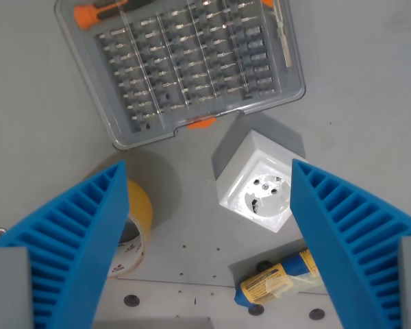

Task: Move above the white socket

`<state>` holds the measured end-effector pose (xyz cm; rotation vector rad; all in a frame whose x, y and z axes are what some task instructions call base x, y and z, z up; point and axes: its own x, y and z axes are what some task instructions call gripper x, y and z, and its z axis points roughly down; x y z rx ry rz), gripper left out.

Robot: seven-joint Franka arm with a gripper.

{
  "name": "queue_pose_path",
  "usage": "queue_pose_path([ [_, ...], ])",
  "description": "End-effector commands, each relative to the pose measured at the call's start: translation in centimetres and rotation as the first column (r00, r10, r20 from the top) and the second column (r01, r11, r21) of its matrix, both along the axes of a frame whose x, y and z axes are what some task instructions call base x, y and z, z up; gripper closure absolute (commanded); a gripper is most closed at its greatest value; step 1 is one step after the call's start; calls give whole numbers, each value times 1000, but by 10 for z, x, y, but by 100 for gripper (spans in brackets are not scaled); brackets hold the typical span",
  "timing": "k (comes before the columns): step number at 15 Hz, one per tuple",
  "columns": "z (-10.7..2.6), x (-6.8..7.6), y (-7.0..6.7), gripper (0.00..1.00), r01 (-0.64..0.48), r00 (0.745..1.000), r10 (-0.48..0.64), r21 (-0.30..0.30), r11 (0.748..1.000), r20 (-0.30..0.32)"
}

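Observation:
The white socket [255, 186] is a small cube with a round recessed face, lying on the grey table a little right of the wrist view's centre. My gripper [209, 175] hangs above the table, open, with its two blue ribbed fingers [82, 240] spread wide. The socket lies between the fingers, close to the right one, whose inner edge overlaps the socket's right corner in this view. Nothing is held.
A clear plastic screwdriver-bit case [181, 62] with an orange latch fills the top. A roll of yellow tape [133, 219] sits partly behind the left finger. A blue and yellow tube-like item [277, 282] lies below the socket. Bolt holes dot the table's lower part.

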<state>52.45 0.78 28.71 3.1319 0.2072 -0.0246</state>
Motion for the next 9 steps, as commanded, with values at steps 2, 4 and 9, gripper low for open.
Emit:
queue_pose_path([
  [2, -4, -5, -3, 0, 82, 996, -82, 0, 997, 22],
  [4, -8, -7, -5, 0, 105, 994, -105, 1, 994, 31],
  [9, -20, -15, -10, 0, 181, 982, -181, 5, 983, 61],
])
